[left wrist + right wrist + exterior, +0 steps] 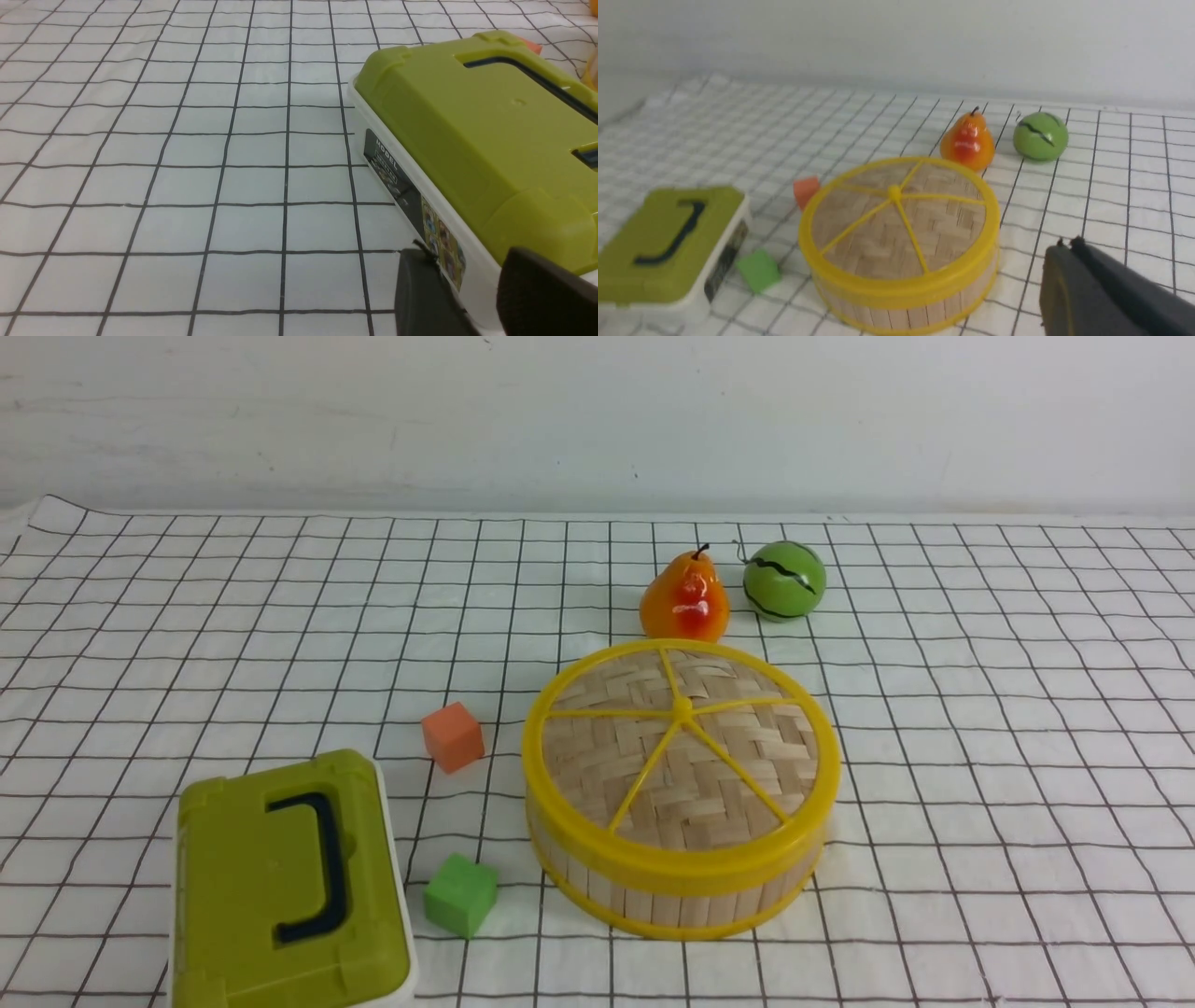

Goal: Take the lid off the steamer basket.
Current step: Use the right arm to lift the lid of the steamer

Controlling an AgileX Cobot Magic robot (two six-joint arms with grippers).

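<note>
The lid (681,737), a woven bamboo disc with a yellow rim and spokes, sits closed on the steamer basket (653,901) at centre right of the checked cloth. Both also show in the right wrist view, the lid (896,219) on the basket (887,315). My right gripper (1068,243) is shut and empty, above the cloth beside the basket and apart from it. My left gripper (467,261) is open and empty, close to the side of the olive-green box (467,130). Neither gripper shows in the front view.
The olive-green box (280,887) with a dark handle lies at the front left. An orange cube (453,737) and a green cube (460,894) lie between it and the basket. A toy pear (684,599) and a green striped ball (784,581) stand just behind the basket.
</note>
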